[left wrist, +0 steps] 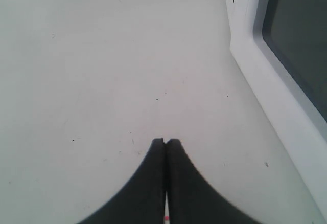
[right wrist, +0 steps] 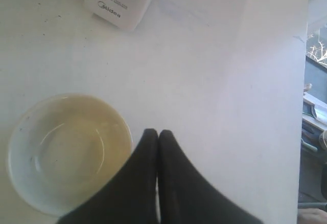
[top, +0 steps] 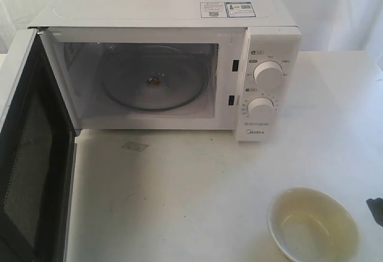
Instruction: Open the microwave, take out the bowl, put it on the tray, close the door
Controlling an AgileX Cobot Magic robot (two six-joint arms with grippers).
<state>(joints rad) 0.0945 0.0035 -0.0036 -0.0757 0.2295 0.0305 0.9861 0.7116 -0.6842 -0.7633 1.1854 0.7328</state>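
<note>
One white microwave (top: 179,17) sits at the far side of a white table (top: 179,202). Its door (top: 30,154) stands wide open, reaching toward the near left. Inside lies a clear glass turntable (top: 152,82). The cream bowl (top: 312,223) stands upright on the table at the near right, well apart from the microwave, with its pale yellowish inside showing. The left gripper (left wrist: 165,143) has its black fingers pressed together, holding nothing, above the table near the door. The right gripper (right wrist: 155,133) is likewise pinched together and holds nothing. Its tips are well above the height of the bowl's rim, not touching it.
</note>
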